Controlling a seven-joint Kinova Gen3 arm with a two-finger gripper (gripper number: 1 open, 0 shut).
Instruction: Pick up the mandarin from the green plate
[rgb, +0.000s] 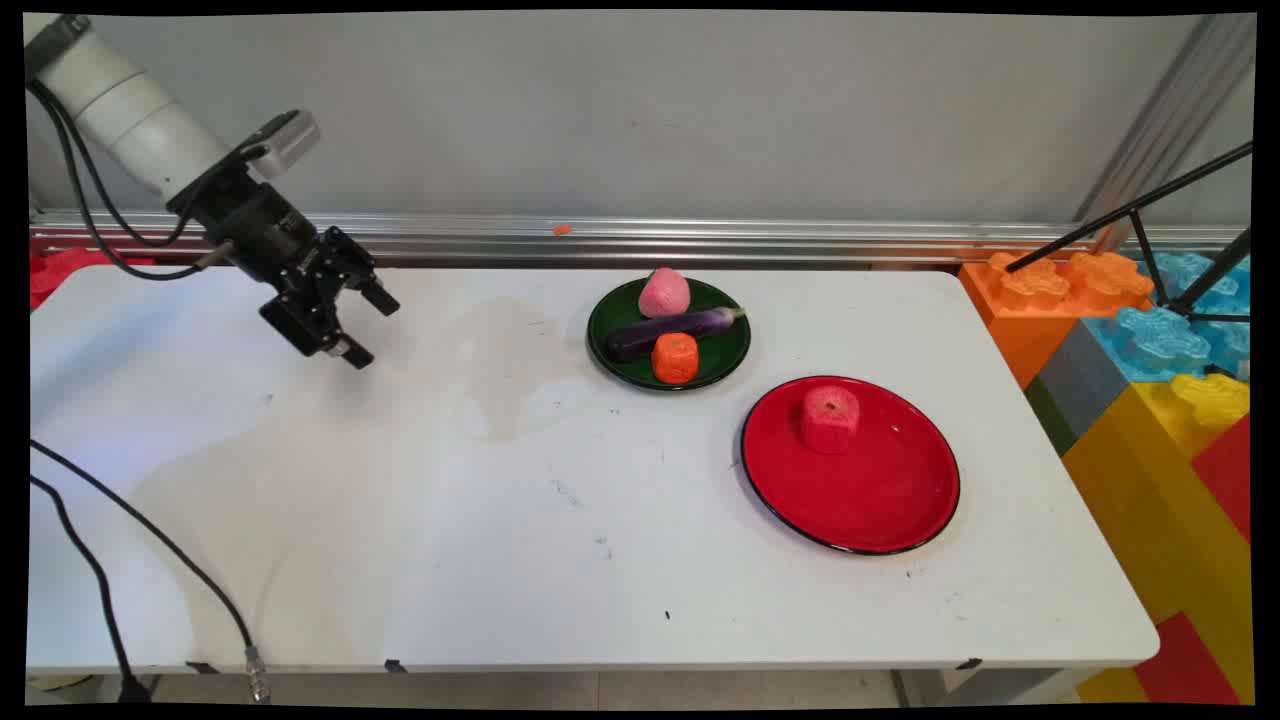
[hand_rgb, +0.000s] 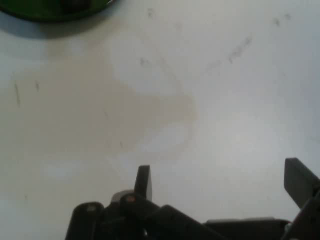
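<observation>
The hand view's top edge is cutting off the green plate (hand_rgb: 50, 12), showing only a rim sliver, while the bottom edge is cropping the gripper (hand_rgb: 222, 182).

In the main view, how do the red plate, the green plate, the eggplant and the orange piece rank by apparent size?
1. red plate
2. green plate
3. eggplant
4. orange piece

The red plate lies nearer the camera, which adds to its apparent size.

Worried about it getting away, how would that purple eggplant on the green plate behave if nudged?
The eggplant looks rounded and elongated, so it could roll. The pink piece and orange piece flank it and may block it. Its glossy skin suggests slipperiness.
</observation>
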